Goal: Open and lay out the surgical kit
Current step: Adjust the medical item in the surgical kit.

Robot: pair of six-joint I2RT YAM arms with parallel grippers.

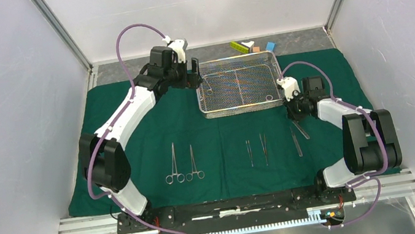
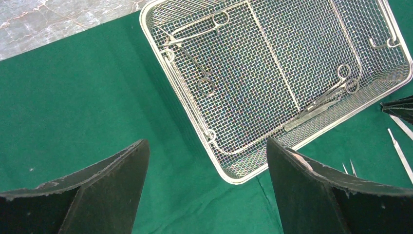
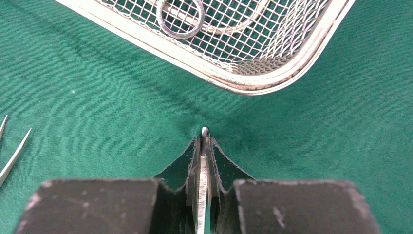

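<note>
The surgical kit's dark green drape [image 1: 137, 158] lies spread flat. Its wire-mesh tray [image 1: 241, 111] stands at the back middle, with ring-handled clamps [image 2: 195, 63] [image 2: 331, 95] still inside. Two clamps [image 1: 172, 165] [image 1: 192, 162] and tweezers [image 1: 249, 153] [image 1: 264, 147] lie in a row on the near cloth. My left gripper [image 2: 207, 146] hangs open above the tray's left edge, holding nothing. My right gripper [image 3: 204, 139] is low over the cloth just off the tray's near right corner [image 3: 272, 83]. It is shut on a slim steel scalpel handle that runs back between the fingers.
Small coloured blocks [image 1: 250, 46] sit on the grey table behind the tray. Another slim steel tool [image 1: 296, 142] lies on the cloth near my right arm. Grey tabletop [image 2: 48, 19] shows beyond the drape's back left edge. Enclosure walls stand on both sides.
</note>
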